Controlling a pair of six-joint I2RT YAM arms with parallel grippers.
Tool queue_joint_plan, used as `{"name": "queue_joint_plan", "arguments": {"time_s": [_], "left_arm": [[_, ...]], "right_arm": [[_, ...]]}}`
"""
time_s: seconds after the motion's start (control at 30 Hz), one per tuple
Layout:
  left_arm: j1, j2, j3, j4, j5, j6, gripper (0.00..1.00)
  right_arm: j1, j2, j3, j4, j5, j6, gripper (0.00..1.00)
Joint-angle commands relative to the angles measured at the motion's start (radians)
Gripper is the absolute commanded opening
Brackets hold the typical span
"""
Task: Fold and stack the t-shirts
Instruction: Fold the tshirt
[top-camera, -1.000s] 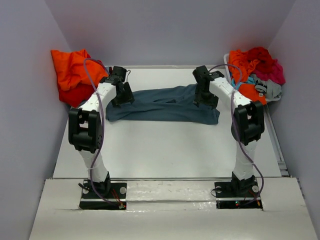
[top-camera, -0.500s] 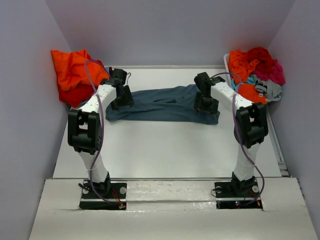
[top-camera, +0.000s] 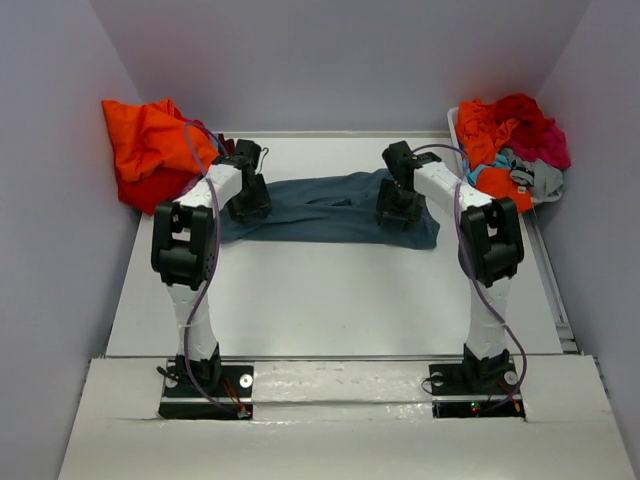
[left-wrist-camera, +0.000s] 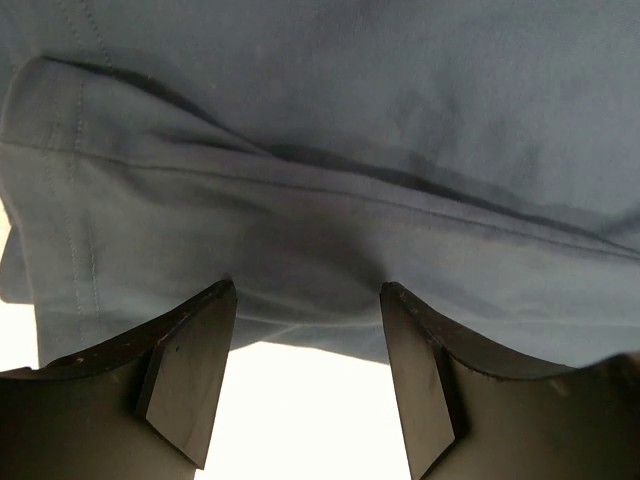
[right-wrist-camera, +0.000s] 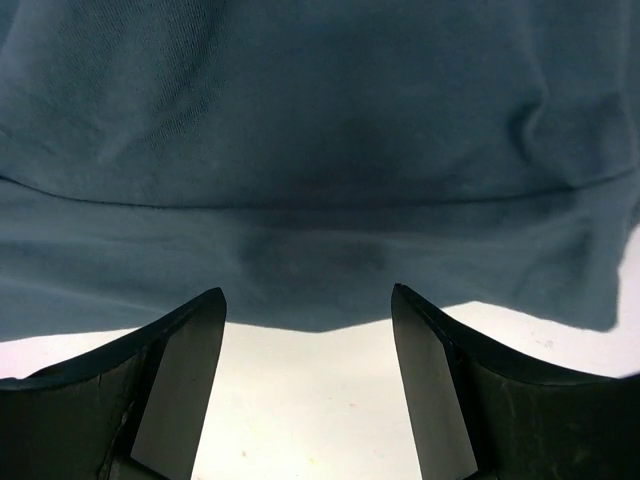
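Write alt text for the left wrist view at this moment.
A dark slate-blue t-shirt fills most of the frame, creased, with a stitched hem on the left. The left gripper stands open at the shirt's near edge, bare white table showing between its two dark fingers.

1 t-shirt (top-camera: 320, 208) lies stretched crosswise on the far half of the bench (top-camera: 330, 300). The left claw (top-camera: 247, 200) sits over its left end and the right claw (top-camera: 397, 208) over its right end, each at the shirt's near edge. Behind it to the left, against the wall, lies a heap of t-shirts (top-camera: 145, 150). At the far right corner, a second heap (top-camera: 505, 140) fills a tub (top-camera: 452, 125).
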Motion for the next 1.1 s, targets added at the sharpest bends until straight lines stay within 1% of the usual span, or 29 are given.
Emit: {"name": "queue_joint_plan", "arguments": {"time_s": [0.0, 0.2, 0.4, 0.67, 0.8, 1.07], "left_arm": [[-0.003, 0.012, 0.05, 0.002, -0.017, 0.002, 0.71], [-0.003, 0.04, 0.05, 0.005, -0.006, 0.011, 0.71], [-0.003, 0.068, 0.007, 0.017, 0.024, 0.013, 0.7], [-0.003, 0.092, -0.029, 0.011, 0.05, 0.014, 0.7], [-0.003, 0.104, -0.037, -0.007, 0.075, 0.024, 0.7], [-0.021, 0.068, -0.088, -0.024, 0.067, 0.044, 0.7]], "right_arm": [[-0.003, 0.023, 0.033, 0.067, -0.069, -0.018, 0.73], [-0.003, 0.041, 0.009, 0.105, -0.111, -0.025, 0.73], [-0.003, 0.058, -0.037, 0.128, -0.171, -0.019, 0.73], [-0.003, 0.03, -0.155, 0.202, -0.253, 0.013, 0.73], [-0.003, 0.017, -0.193, 0.217, -0.269, 0.017, 0.73], [-0.003, -0.052, -0.249, 0.216, -0.26, 0.039, 0.73]]}}
